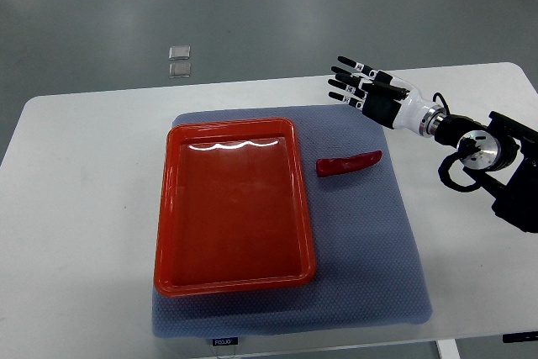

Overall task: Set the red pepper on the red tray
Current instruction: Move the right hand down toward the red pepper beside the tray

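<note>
One arm is all you have in view, the right one, and it holds nothing. Start at the near edge: the white table [76,292] carries a blue-grey mat [370,266], whose near side almost reaches the table's front edge, with a small label [224,341] tucked just under it that is too small for you to read. On the left part of that mat sits the red tray [168,216], long side running away from you, with nothing in it and ceiling light glinting on its far inner floor. Just beside the tray's right rim, apart from it, you see the red pepper [348,163] lying flat on the mat, its blunt end toward the tray and its thin tip pointing right. Farther back and to the right, your right hand [366,90] hovers over the mat's far right corner, fingers [346,63] spread and stretched out to the left, well clear of the pepper. Its wrist and dark arm run off the right edge. Beyond the table, two small pale squares [179,60] lie on the grey floor, possibly plastic tiles.
</note>
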You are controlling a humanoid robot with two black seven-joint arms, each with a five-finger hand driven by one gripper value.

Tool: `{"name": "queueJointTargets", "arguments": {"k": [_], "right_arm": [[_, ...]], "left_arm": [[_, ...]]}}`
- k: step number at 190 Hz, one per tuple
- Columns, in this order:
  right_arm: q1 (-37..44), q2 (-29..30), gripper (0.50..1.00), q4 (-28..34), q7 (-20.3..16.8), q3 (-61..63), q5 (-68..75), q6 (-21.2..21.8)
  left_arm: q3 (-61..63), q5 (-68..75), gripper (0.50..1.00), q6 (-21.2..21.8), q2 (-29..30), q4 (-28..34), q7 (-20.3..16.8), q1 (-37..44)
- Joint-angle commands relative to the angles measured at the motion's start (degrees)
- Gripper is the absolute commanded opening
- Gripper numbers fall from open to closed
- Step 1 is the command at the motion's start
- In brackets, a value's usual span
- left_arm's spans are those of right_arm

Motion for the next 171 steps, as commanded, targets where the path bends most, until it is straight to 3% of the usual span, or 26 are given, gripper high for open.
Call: {"name": "queueJointTargets", "arguments": {"k": [1,95,171], "right_arm": [[0.2,-0.1,0.924,0.0,0.0,0.1,0.0,0.6],[0.9,-1.1,0.924,0.0,0.2,-0.9,-3.7,0.7],[8.0,-5.9,0.921,0.6,1.5,-1.3,-41.8,9.2]], "left_arm": [[0.3,0.0,1.0,0.2,0.0,0.0,0.0,0.0],[0.2,0.0,1.0,0.3,0.0,0.4,0.0,0.0],[0.1,0.0,1.0,0.3,0.0,0.4,0.0,0.0]]}}
